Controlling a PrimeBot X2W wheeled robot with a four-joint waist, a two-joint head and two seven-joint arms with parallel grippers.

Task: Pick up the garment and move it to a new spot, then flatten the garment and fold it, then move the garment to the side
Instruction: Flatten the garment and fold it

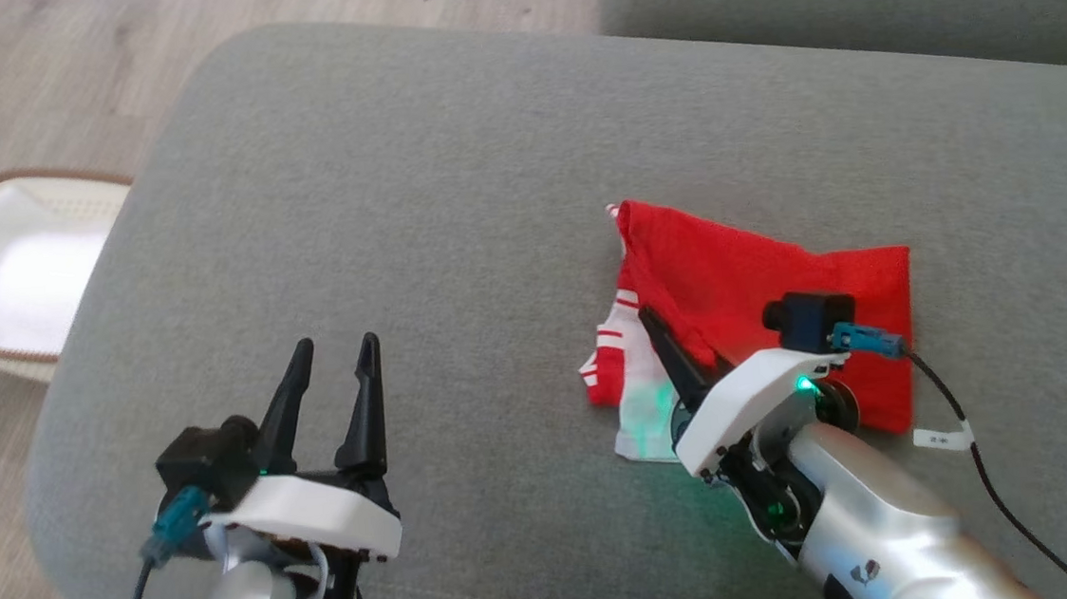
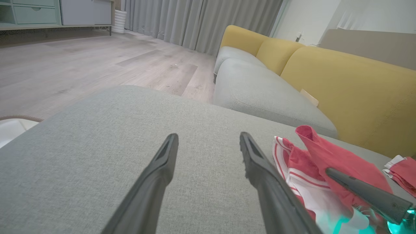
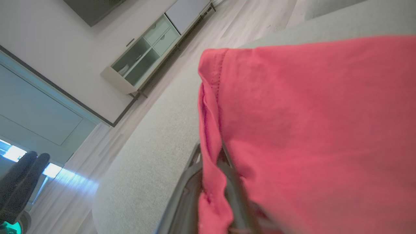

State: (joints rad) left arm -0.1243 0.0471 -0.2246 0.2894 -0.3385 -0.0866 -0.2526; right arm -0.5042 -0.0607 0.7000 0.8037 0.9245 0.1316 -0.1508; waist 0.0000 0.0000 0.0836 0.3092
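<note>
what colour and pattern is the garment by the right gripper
The garment is red, with a white part bearing red stripes; the head view shows it best.

Home for sure, living room by the look of it. Grey sofa with yellow back cushions, wood floor, long grey curtains down to the floor. Low mint cabinet with drawers and solid grey doors against a white wall, dark screen-looking thing above it. White basket with a brown rim sitting on the floor beside the seat, and a red garment on the cushion. Proper laundry-day setup.
</note>
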